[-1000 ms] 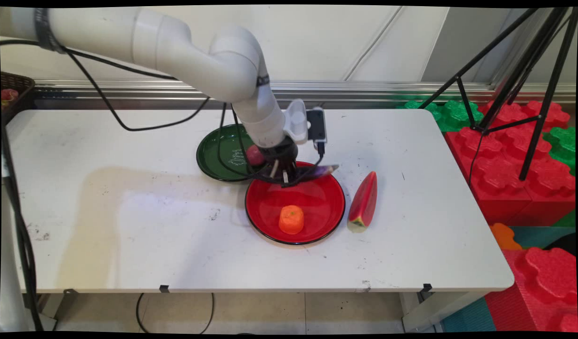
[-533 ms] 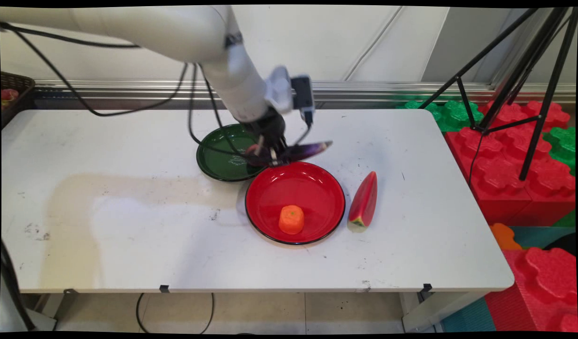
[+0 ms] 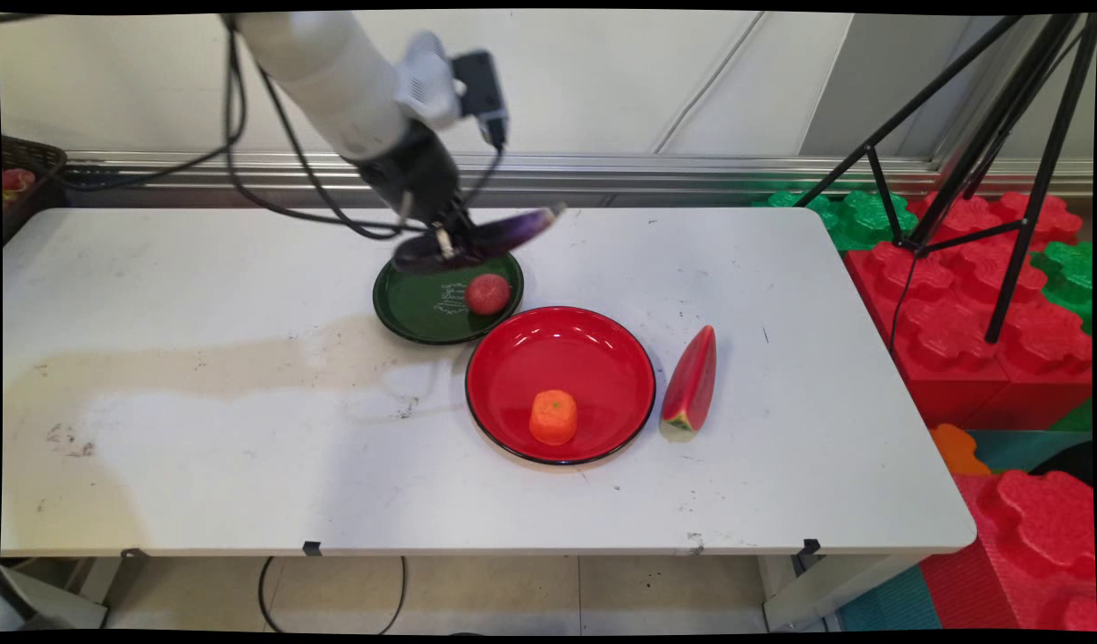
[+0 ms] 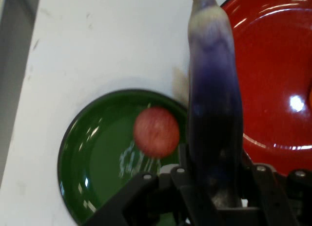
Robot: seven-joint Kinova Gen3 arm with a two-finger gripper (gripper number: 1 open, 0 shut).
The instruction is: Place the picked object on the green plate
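Observation:
My gripper [image 3: 447,243] is shut on a purple eggplant [image 3: 490,239], held in the air above the far rim of the green plate [image 3: 414,309]. In the hand view the eggplant [image 4: 214,104] runs up from between the fingers, over the gap between the two plates. A small red fruit [image 3: 487,293] lies on the green plate [image 4: 92,157], just below the eggplant; the hand view has this fruit [image 4: 156,132] left of the eggplant. The red plate [image 3: 602,358] stands close to the right and holds an orange fruit [image 3: 553,417].
A watermelon slice [image 3: 690,385] lies on the table right of the red plate [image 4: 278,79]. A dark basket [image 3: 25,174] sits at the far left edge. A black tripod [image 3: 986,143] and red and green foam blocks [image 3: 986,295] stand beyond the table's right end.
The arm has risen and swung left and back, carrying the eggplant from over the red plate's far rim to above the green plate. The small red fruit is now uncovered.

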